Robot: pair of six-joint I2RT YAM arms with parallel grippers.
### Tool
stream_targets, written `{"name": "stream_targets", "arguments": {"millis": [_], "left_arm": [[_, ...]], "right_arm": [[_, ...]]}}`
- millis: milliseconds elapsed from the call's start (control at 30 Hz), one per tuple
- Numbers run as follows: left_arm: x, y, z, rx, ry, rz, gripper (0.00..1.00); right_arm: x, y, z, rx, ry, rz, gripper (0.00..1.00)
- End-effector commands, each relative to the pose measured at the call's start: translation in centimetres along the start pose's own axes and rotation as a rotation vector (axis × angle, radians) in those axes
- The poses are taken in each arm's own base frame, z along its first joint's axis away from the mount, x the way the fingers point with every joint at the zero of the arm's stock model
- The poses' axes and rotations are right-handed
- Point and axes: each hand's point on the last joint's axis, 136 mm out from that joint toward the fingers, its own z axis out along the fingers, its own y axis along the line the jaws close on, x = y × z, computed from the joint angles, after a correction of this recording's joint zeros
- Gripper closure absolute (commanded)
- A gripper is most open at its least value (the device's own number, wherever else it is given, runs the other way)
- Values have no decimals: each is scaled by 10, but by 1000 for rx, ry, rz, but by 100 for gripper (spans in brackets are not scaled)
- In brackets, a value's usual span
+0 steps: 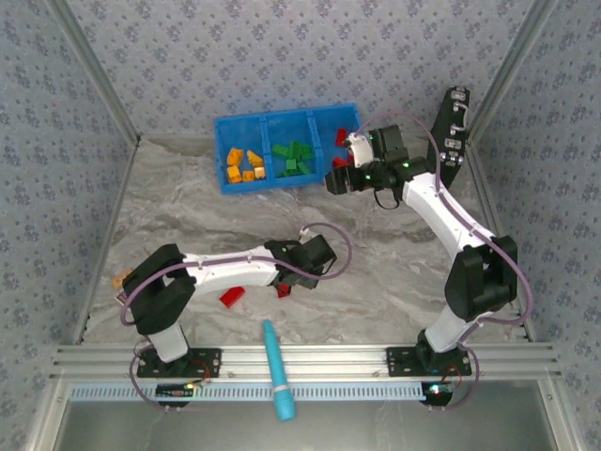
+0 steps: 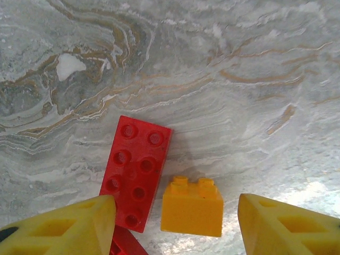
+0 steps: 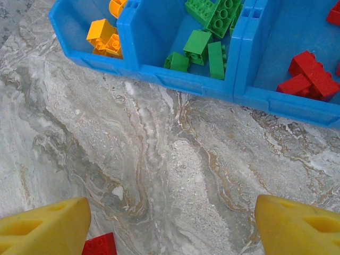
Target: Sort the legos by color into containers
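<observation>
Bright, even overhead light with soft shadows.
The table (image 2: pixel 212 79) carries a pale sheen in the left wrist view; the orange brick (image 2: pixel 192 207) casts a faint shadow, and the tool fingers (image 2: pixel 69 228) at the lower edge look soft.

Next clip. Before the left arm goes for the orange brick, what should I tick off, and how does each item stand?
1. Orange brick between the left gripper's fingers: ok, standing on the table, untouched.
2. Fingers open wide enough: ok.
3. Red brick clear of the grasp: not ok, it lies right beside the orange one, its end at one finger.
4. Room in the orange compartment: ok.
5. Right gripper out of the way: ok; it hovers open and empty before the tray.
</observation>
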Motion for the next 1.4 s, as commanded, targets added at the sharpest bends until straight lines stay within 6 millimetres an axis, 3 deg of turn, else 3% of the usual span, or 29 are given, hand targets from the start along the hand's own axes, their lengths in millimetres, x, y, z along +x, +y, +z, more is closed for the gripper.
{"name": "stream_targets", "arguments": {"millis": [0,700,867,1367], "left_arm": [[-1,-6,3,-3,6,-2,37],[0,-17,18,-16,49,46,47],[2,-15,18,-30,55,43,55],[12,-6,18,-71,90,21,47]], "right_arm": [[-2,1,-1,-18,6,-5,18],[0,-7,6,-7,21,11,19],[0,-9,7,-4,21,15,19],[1,-13,12,-14,31,29,19]]}}
